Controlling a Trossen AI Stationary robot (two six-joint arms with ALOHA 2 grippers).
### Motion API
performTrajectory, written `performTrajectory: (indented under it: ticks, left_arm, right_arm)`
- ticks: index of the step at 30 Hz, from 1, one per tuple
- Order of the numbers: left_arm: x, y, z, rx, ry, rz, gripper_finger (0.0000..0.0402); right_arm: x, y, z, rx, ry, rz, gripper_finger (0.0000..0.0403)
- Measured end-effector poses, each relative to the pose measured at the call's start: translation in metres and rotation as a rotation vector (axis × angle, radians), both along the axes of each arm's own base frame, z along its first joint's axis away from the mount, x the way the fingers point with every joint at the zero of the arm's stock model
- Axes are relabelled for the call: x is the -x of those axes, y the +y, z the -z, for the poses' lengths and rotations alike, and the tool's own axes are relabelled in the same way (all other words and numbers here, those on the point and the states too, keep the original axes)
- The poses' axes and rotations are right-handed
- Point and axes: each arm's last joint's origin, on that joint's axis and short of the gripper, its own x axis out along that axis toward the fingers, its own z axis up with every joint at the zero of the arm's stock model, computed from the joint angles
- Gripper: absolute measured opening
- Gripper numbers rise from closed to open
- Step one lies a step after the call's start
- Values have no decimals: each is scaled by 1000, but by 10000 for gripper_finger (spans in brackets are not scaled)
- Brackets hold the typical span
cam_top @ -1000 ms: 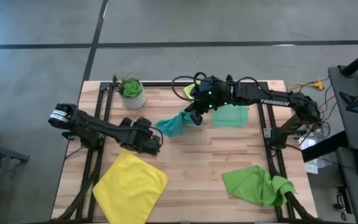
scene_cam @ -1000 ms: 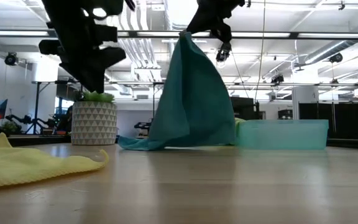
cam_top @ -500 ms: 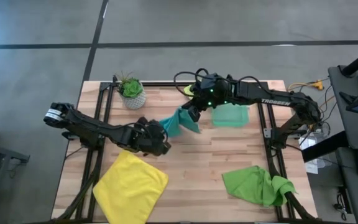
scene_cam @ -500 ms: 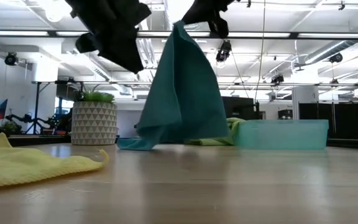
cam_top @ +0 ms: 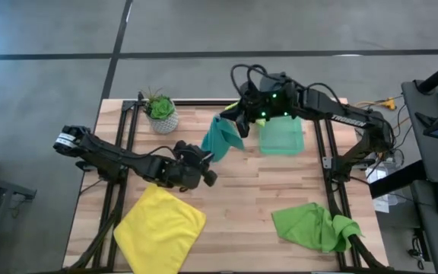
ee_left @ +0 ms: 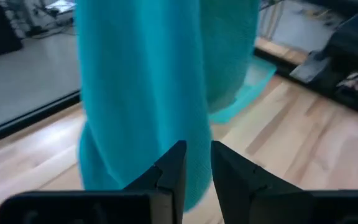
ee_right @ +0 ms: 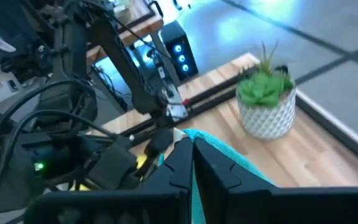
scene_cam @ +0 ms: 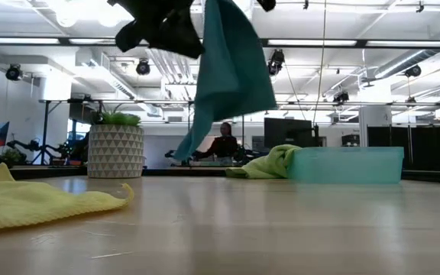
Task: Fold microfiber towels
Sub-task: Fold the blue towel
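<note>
On the wooden table (cam_top: 242, 198) no towel looks folded yet, so by my reading the task is barely begun. The bright yellow towel (cam_top: 160, 226) lies open and roughly flat at about seven o'clock; it is the nearest to ready, yet it shows no fold. The lime green towel (cam_top: 314, 225) sits in a rumpled heap at about five o'clock, well apart from the yellow one. The teal towel (cam_top: 222, 137) is the one in hand: it hangs in the air at about twelve o'clock, clear of the tabletop in the low view, its upper corner pinched between the closed fingers of the right gripper (cam_top: 241, 122). The left gripper (cam_top: 207, 178) hovers near the table's centre, just beside the hanging cloth, its fingers drawn nearly together with only a slim gap; whether they pinch the cloth's edge I cannot tell. A second lime green cloth (scene_cam: 266, 163) lies bunched against the translucent green bin (cam_top: 281, 138) at about one o'clock. The potted plant (cam_top: 160, 113) stands at eleven o'clock. Left to do: spread the teal one, fold it, then the other three.
</note>
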Motion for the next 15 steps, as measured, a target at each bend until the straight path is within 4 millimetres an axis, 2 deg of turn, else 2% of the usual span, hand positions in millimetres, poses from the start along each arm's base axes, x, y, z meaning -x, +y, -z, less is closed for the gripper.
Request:
performTrajectory:
  ticks: [4,9,12,15]
  left_arm:
    - [-2,-1,-3,-11,-21,16,59]
    - [-14,-4,-16,-182,-52,109,66]
    - [-21,-6,-23,-305,-61,152,92]
    - [-27,-8,-25,-393,0,181,134]
  right_arm:
    - [7,-7,-9,35,10,12,9]
    - [12,-12,-18,59,11,22,9]
    - [15,-14,-24,66,-9,28,9]
    - [18,-18,-31,70,-28,42,9]
